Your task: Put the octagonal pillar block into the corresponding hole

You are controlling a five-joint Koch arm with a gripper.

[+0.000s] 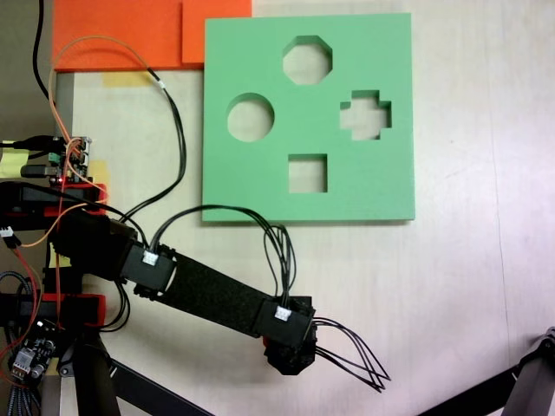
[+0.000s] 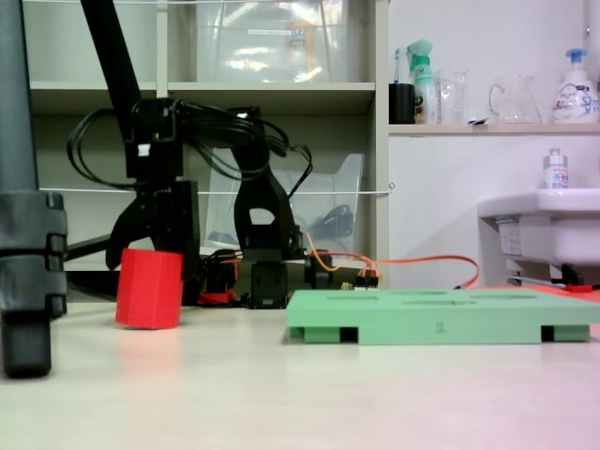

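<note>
The octagonal pillar block (image 2: 148, 291), a bright red foam prism, stands on the table at the left of a low fixed view. My gripper (image 2: 150, 267) comes down over it, one black jaw against each side of its upper part, shut on it. From above, my arm's wrist (image 1: 288, 342) covers the block and the jaws. The green foam board (image 1: 260, 52) lies flat further up that view. Its corresponding hole (image 1: 307, 60), the eight-sided cutout, is near the board's top edge, well away from the wrist.
The board also has a round cutout (image 1: 251, 117), a cross cutout (image 1: 365, 114) and a square cutout (image 1: 307, 173). Orange foam sheets (image 1: 130, 33) lie at the top left. Black cables (image 1: 351, 351) trail from the wrist. A tripod leg (image 1: 533, 373) stands at the lower right.
</note>
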